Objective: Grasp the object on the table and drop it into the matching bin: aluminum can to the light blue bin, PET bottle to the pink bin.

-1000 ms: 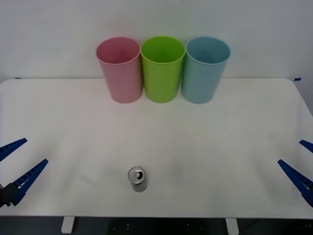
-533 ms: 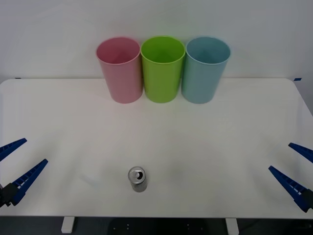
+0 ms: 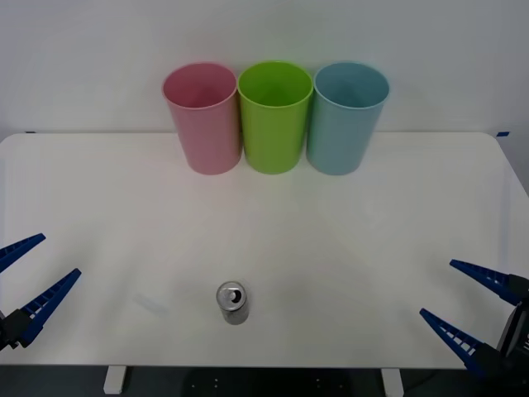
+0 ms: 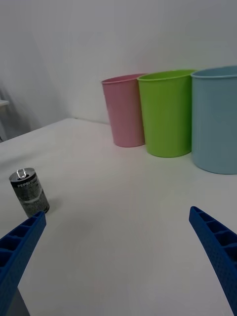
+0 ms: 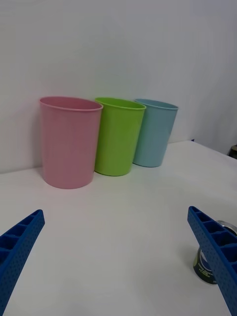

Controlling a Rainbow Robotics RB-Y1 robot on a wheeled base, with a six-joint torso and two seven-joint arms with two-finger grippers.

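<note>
Both jaws are standing wide open and are holding nothing. I am seeing the right gripper (image 3: 463, 313) hanging over the near right corner of the table (image 3: 372, 215), and the left gripper (image 3: 25, 281) hanging at the near left edge. The can (image 3: 233, 303) is standing upright near the front edge of the table, a little to the left of the middle, between the two grippers and well apart from both. In the right wrist view the can (image 4: 29, 192) is showing beside one finger (image 4: 19, 252), not touching it. In the left wrist view the can (image 5: 210, 261) is sitting partly behind a finger (image 5: 212, 247). At the far side the three bins are standing in a row, close together: the pink bin (image 3: 203, 118) on the left, the green bin (image 3: 274, 116) in the middle, the blue bin (image 3: 347, 117) on the right. I am looking at the can's silver top with its opening facing up.
</note>
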